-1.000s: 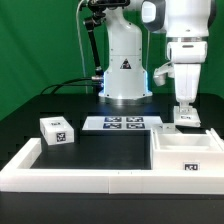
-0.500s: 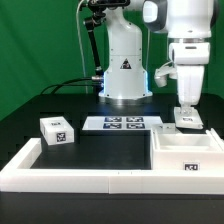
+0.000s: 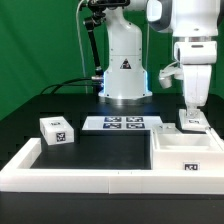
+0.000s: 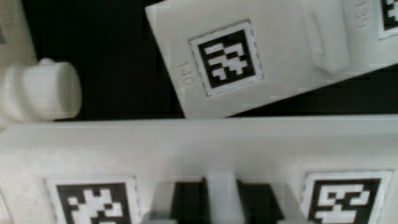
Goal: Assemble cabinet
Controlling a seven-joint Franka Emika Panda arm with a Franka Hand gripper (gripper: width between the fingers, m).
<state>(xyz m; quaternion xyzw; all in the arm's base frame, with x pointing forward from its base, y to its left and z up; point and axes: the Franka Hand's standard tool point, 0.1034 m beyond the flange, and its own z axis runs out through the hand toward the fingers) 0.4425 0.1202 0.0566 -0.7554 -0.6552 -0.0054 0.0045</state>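
My gripper (image 3: pixel 189 110) stands at the exterior view's right, holding a small white tagged block (image 3: pixel 193 122) up off the table just behind the large white cabinet body (image 3: pixel 190 155). In the wrist view the two dark fingers (image 4: pixel 178 200) stand close together with a narrow white ridge of that block (image 4: pixel 89 190) between them, so the gripper (image 4: pixel 222 196) looks shut on it. The block shows two tags there. Another small white tagged block (image 3: pixel 57 130) lies at the exterior view's left.
The marker board (image 3: pixel 122 124) lies in the middle in front of the robot base (image 3: pixel 124 70). Long white border rails (image 3: pixel 80 170) run along the front. The wrist view also shows another white tagged part (image 4: pixel 231 55) and a round white knob (image 4: pixel 45 90).
My gripper has moved a little toward the exterior view's right and slightly down, and the small block under it has shifted the same way.
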